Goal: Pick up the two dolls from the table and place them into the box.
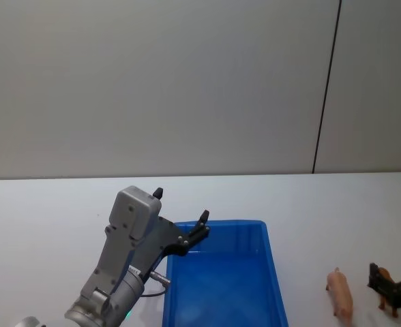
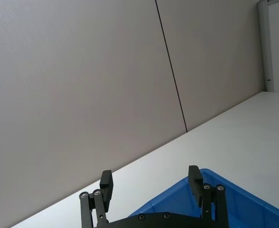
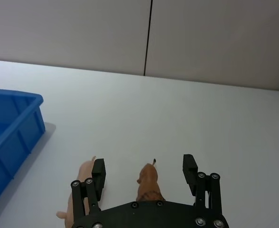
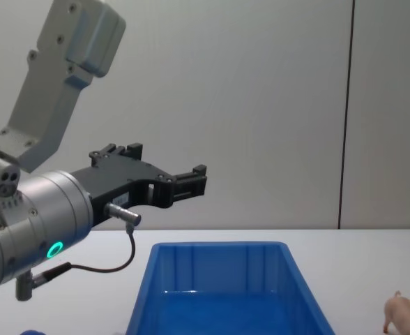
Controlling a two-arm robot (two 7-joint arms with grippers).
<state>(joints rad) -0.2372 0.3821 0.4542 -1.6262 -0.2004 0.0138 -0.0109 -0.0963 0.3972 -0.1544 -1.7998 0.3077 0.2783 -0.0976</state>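
Note:
The blue box (image 1: 217, 223) sits on the white table in front of me. My left gripper (image 1: 181, 204) hangs open and holds nothing, above the box's rear left corner; the left wrist view has its fingers (image 2: 106, 183) over the box rim (image 2: 234, 185). A brown four-legged doll (image 3: 148, 183) with a thin tail stands on the table right of the box, also near the right edge of the head view (image 1: 386, 278). My right gripper (image 3: 144, 161) is open, with the brown doll between its fingers. A pink pig toy (image 1: 339, 294) lies just beside it.
The white table (image 1: 309, 204) stretches bare behind the box. A grey wall with a dark vertical seam (image 1: 327, 88) closes the back. In the chest view the pig (image 4: 404, 314) shows low at the right, and the box (image 4: 219, 246) at the centre.

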